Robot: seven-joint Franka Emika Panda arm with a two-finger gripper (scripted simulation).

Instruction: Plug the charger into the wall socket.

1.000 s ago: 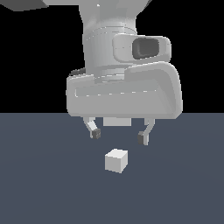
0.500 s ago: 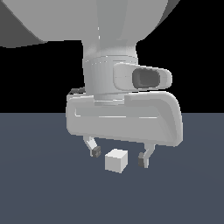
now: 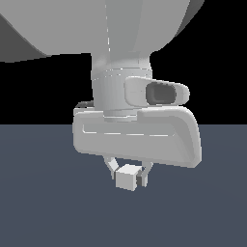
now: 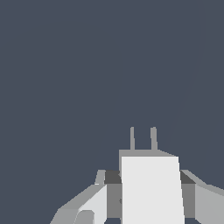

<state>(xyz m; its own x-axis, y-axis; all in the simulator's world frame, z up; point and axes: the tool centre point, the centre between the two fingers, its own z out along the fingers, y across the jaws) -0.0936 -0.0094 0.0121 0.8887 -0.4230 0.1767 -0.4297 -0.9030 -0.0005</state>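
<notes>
The gripper (image 3: pixel 128 174) hung low over the dark blue-grey counter (image 3: pixel 43 207), under the arm's bulky pale wrist housing (image 3: pixel 137 140). Its fingers (image 3: pixel 112 166) were clenched on the charger (image 3: pixel 127 178), a small white-grey cube held between them, one dark pad against each side. In the wrist view the charger (image 4: pixel 152 188) showed two thin prongs (image 4: pixel 153 138) projecting from its far face, above the bare counter (image 4: pixel 87 65).
</notes>
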